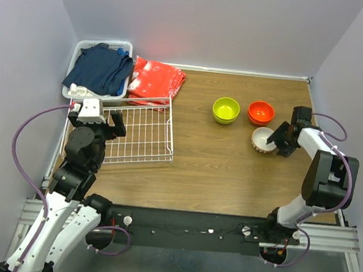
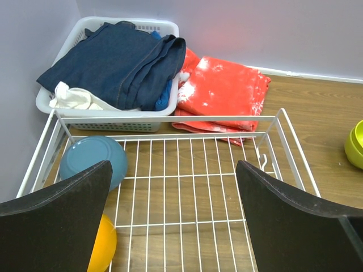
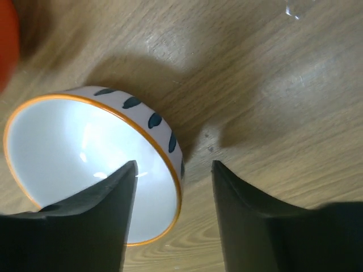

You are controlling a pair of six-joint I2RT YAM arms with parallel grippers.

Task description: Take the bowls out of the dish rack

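Note:
The white wire dish rack [image 1: 144, 132] lies at the left of the table. In the left wrist view a blue bowl [image 2: 93, 158], upside down, and a yellow-orange bowl [image 2: 105, 246] rest in the rack's [image 2: 170, 119] left end. My left gripper [image 2: 173, 221] hovers open over the rack floor, holding nothing. On the table's right stand a lime green bowl [image 1: 226, 109], a red-orange bowl [image 1: 261, 111] and a white bowl [image 1: 263, 140]. The white bowl [image 3: 74, 136] has an orange rim and blue marks. My right gripper [image 3: 174, 167] straddles its rim, open, one finger inside and one outside.
A white plastic basket [image 2: 102, 123] of dark blue clothes sits behind the rack at the back left. A folded red-orange cloth [image 2: 224, 90] lies beside it against the rack's far side. Purple walls close in the left and right.

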